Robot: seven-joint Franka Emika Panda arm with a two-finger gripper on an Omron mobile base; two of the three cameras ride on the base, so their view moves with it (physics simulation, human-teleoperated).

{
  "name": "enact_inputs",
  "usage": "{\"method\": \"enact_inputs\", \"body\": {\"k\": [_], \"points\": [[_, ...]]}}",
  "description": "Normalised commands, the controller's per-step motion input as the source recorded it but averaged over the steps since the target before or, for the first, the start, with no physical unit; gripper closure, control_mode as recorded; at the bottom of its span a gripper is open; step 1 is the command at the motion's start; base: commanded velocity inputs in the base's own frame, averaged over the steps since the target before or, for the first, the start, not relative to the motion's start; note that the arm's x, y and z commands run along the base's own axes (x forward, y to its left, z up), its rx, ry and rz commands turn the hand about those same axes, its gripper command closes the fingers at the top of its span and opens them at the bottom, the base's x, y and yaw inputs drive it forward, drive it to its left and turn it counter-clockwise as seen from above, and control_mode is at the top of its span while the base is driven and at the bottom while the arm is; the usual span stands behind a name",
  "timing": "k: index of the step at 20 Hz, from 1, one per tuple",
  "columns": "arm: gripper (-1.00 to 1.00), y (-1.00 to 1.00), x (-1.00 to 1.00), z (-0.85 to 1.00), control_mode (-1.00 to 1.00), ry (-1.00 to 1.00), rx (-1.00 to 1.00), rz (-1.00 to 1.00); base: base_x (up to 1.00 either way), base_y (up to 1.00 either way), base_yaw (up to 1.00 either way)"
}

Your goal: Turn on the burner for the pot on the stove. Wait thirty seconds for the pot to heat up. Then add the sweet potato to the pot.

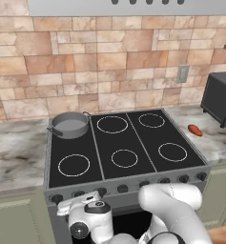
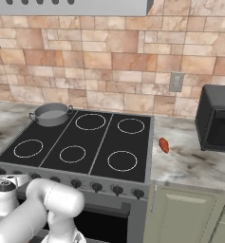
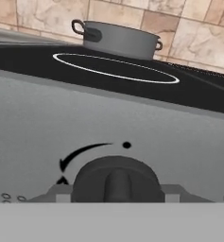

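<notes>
Your stove (image 1: 133, 143) carries the pot (image 1: 70, 125) on its rear left ring; the sweet potato (image 1: 195, 130) lies on the worktop (image 1: 19, 157) to the right. 1 knob (image 3: 116, 179) sits straight ahead of your hand (image 1: 83, 204); you cannot tell its grip.

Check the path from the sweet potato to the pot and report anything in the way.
Nothing visible blocks it. The sweet potato lies on the counter right of the stove; the pot sits on the back-left burner. Between them is only bare black cooktop.
</notes>
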Motion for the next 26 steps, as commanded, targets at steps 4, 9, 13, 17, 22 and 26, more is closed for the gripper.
{"method": "enact_inputs", "body": {"k": [4, 9, 13, 17, 22, 26], "points": [[1.00, 0.19, -0.41, -0.50, -1.00, -0.01, -0.25, 0.40, 0.00, 0.00, 0.00], [1.00, 0.16, -0.34, -0.43, -1.00, -0.04, -0.24, 0.39, 0.00, 0.00, 0.00], [1.00, 0.18, -0.72, -0.22, -1.00, -0.24, -0.23, 0.34, 0.00, 0.00, 0.00], [1.00, 0.15, -0.42, -0.24, -1.00, -0.12, -0.20, 0.28, 0.00, 0.00, 0.00], [1.00, 0.20, -0.30, -0.30, -1.00, -0.03, -0.20, 0.26, 0.00, 0.00, 0.00], [1.00, 0.24, -0.24, -0.38, -1.00, 0.00, -0.21, 0.26, 0.00, 0.00, 0.00]]}}
